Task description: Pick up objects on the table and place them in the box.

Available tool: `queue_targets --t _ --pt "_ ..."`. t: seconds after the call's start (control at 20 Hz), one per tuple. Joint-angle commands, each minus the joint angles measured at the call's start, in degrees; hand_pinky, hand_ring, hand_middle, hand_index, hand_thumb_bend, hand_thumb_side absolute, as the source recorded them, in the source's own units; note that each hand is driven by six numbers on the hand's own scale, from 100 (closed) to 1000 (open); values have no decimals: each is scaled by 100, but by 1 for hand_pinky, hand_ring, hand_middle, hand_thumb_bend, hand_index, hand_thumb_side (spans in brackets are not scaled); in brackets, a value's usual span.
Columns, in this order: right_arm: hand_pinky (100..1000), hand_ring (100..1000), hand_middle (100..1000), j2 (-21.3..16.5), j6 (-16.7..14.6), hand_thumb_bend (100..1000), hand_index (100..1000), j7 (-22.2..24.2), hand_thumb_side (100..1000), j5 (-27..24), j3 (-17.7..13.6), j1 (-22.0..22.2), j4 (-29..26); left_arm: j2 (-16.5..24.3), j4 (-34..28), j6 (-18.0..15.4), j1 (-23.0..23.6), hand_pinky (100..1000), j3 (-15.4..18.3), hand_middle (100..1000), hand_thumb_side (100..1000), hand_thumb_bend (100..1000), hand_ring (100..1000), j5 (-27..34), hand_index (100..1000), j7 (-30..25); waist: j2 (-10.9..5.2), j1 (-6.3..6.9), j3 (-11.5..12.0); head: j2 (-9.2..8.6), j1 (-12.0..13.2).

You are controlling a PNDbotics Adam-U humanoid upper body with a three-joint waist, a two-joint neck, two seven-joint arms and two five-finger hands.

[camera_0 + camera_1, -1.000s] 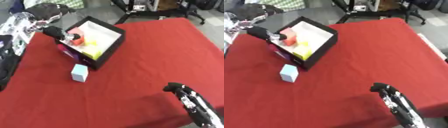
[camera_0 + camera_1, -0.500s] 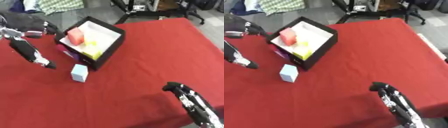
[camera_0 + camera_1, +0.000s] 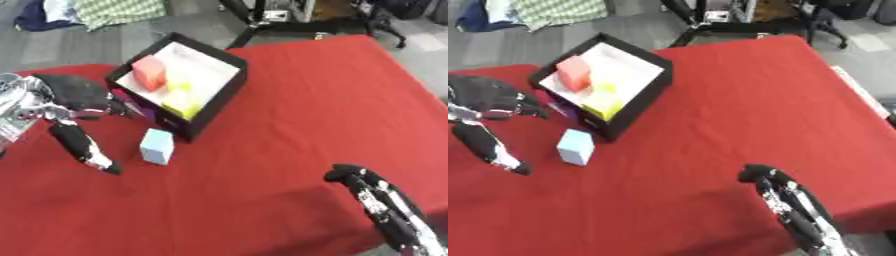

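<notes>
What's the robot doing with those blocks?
It is tidying blocks into the black box. A pink block and a yellow block are already inside. A light blue block still sits on the red table, with the left hand open beside it. The right hand rests at the lower right.

Box (image 3: 226, 96) black w/ white floor, upper left of red table (image 3: 297, 120); pink block (image 3: 149, 72) + yellow block (image 3: 181, 97) inside. Light blue block (image 3: 157, 146) on cloth just beside box's near corner. Left hand (image 3: 74, 102) open, left of box. Right hand (image 3: 385, 207) open, lower right.
</notes>
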Motion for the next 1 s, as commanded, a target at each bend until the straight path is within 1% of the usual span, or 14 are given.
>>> queue_targets --t 0.05,0.3,0.45,0.5,0.6,0.8,1.0 --pt "1000 801 711 -71 -9 100 814 -8 633 12 -4 -36 -77 -99 299 -298 -79 788 63 808 862 664 789 -379 980 -27 -80 13 -9 -10 -23" --pt "1000 801 711 -66 -7 100 814 -12 641 11 -5 -35 -76 -329 586 -176 -65 789 107 798 821 586 783 -601 974 830 -72 8 -5 -10 -36" --pt "1000 801 711 -67 -9 100 814 -6 637 9 -1 -35 -77 -445 660 -118 -71 786 74 786 814 549 772 -521 969 1146 -74 5 -5 -10 -35" --pt "1000 801 711 -68 -8 100 814 -7 633 8 -3 -35 -77 -476 667 -104 -78 786 61 783 808 561 768 -476 968 1203 -75 4 -5 -10 -34" --pt "1000 802 711 -68 -9 100 815 -5 637 3 -3 -35 -78 -537 680 -81 -97 784 40 779 812 554 764 -380 966 1243 -76 3 -7 -10 -30" --pt "1000 802 711 -68 -7 100 815 2 633 0 2 -38 -76 -651 743 -67 -151 783 -12 769 806 557 756 -246 961 1150 -78 2 -16 -10 -27" --pt "1000 802 711 -67 -5 100 815 6 635 -7 3 -42 -76 -758 806 -109 -193 780 -60 762 773 546 748 -283 957 1049 -77 1 -28 -10 -31"
